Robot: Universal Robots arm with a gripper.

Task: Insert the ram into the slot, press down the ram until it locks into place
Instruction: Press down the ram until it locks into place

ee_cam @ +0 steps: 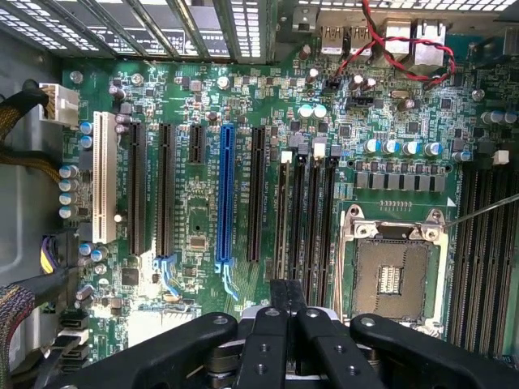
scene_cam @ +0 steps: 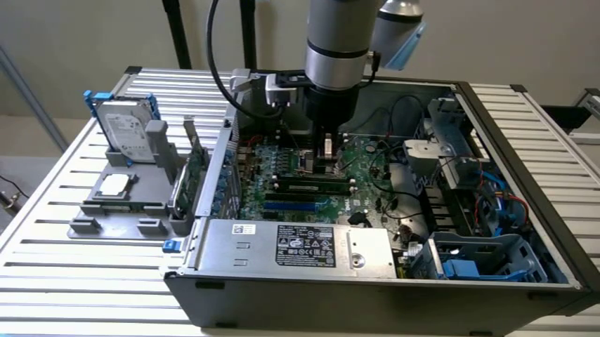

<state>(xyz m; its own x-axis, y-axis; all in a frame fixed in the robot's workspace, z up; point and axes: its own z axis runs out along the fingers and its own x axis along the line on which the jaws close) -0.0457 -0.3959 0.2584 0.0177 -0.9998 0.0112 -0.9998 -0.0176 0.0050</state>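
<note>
I am looking down on an open computer case (scene_cam: 375,281) lying on a slatted metal worktop (scene_cam: 84,274), with my single arm (scene_cam: 339,35) reaching straight down into it from above.

The pincer (scene_cam: 328,151) hangs low over the green motherboard (scene_cam: 281,189), close to the board's far part. In the wrist view the pincer (ee_cam: 288,312) shows as black linkage with its two fingers (ee_cam: 280,296) drawn together – nothing visible is clamped between them.

The ram (scene_cam: 314,184) is a thin green stick lying lengthwise in a black slot (scene_cam: 310,190) on the motherboard, just in front of the pincer in the exterior view (whether its end clips have closed, I cannot tell). In the wrist view the parallel black memory slots (ee_cam: 306,219) run away from the fingertips, between a blue socket (ee_cam: 226,194) and the square metal processor socket (ee_cam: 392,271).

Outside the case, on the exterior view's left, a grey holder (scene_cam: 122,203) carries a hard drive (scene_cam: 131,133) standing upright – beside it stands a green expansion card (scene_cam: 195,175).
</note>
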